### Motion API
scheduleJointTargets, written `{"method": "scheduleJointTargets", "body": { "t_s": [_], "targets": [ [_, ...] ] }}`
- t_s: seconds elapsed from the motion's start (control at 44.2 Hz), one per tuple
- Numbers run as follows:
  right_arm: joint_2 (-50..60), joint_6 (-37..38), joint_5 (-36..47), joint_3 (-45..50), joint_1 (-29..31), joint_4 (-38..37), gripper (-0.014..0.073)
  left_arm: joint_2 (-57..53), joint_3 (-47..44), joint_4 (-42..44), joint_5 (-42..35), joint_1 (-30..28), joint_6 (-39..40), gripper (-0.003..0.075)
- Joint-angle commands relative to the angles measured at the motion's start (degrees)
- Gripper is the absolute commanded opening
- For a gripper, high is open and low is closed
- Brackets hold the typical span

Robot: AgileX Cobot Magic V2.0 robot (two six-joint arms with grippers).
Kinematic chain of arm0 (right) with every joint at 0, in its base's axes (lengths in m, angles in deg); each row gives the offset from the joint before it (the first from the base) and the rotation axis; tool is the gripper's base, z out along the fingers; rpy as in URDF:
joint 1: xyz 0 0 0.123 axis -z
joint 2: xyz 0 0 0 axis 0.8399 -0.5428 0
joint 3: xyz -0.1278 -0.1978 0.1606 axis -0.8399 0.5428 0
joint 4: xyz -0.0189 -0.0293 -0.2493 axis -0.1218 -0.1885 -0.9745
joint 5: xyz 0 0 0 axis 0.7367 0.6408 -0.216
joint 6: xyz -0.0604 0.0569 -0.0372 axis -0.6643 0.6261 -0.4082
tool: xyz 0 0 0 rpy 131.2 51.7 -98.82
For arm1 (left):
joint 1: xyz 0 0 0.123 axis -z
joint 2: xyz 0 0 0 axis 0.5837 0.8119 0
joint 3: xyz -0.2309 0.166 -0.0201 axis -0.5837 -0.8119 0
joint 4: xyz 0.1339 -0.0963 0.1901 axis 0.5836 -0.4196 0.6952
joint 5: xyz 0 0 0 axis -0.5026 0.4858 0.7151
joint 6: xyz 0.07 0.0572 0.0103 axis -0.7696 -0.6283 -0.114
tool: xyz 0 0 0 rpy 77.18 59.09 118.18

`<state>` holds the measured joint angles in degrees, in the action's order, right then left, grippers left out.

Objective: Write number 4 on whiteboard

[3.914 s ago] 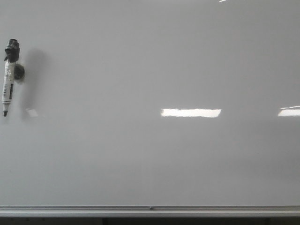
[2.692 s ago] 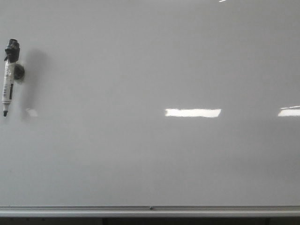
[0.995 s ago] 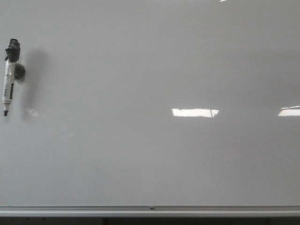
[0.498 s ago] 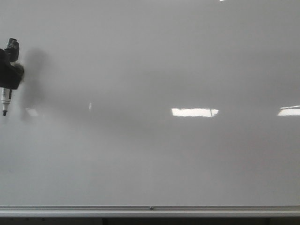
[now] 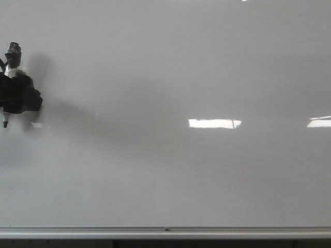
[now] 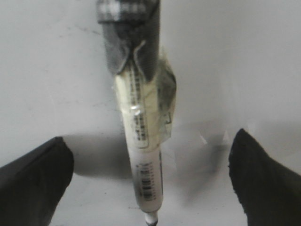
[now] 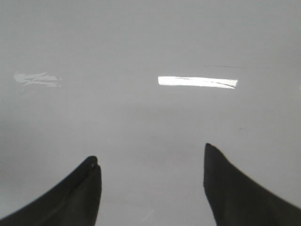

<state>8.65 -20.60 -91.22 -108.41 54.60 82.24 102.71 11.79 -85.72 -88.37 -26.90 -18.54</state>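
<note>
Glossy whiteboard (image 5: 170, 170) blank, light stiff slick marker (image 6: 141, 155) at far left flanked mid-barrel by left gripper (image 6: 150, 181) spread apart, right gripper (image 7: 153, 188) likewise apart

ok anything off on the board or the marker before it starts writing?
Nothing damaged or spilled. One oddity: the marker, hanging at the whiteboard's left edge, has clear tape and a dark lump wrapped round its barrel. The left gripper is open around it. No 4 is written yet.
</note>
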Motion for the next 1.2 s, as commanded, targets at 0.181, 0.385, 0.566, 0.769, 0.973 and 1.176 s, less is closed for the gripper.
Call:
{"method": "scheduleJointTargets", "body": {
  "t_s": [0.181, 0.385, 0.566, 0.769, 0.973, 1.176],
  "targets": [
    [-0.9, 0.0, 4.7, -2.0, -0.1, 0.2, 0.0494, -1.2, 1.8, -0.4, -3.6, 0.4, 0.6, 0.0231],
    [-0.9, 0.0, 4.8, -2.0, -0.1, 0.2, 0.0494, -1.7, 1.8, -0.1, -1.2, 1.3, 0.6, -0.0016],
    [-0.9, 0.0, 5.1, -2.0, -0.1, 0.2, 0.0494, -7.0, 2.8, 7.1, 7.1, 6.0, 0.6, -0.0016],
    [-0.9, 0.0, 5.3, -2.0, -0.1, 0.2, 0.0494, -13.7, 7.4, 9.9, 25.2, 15.2, -2.6, -0.0015],
    [-0.9, 0.0, 5.3, -2.0, -0.1, 0.2, 0.0494, -17.0, 13.1, -0.1, 42.9, 26.1, -22.8, -0.0015],
    [-0.9, 0.0, 5.3, -2.0, -0.1, 0.2, 0.0494, -16.9, 18.1, -18.9, 59.4, 31.5, -42.1, -0.0015]
  ]
}}
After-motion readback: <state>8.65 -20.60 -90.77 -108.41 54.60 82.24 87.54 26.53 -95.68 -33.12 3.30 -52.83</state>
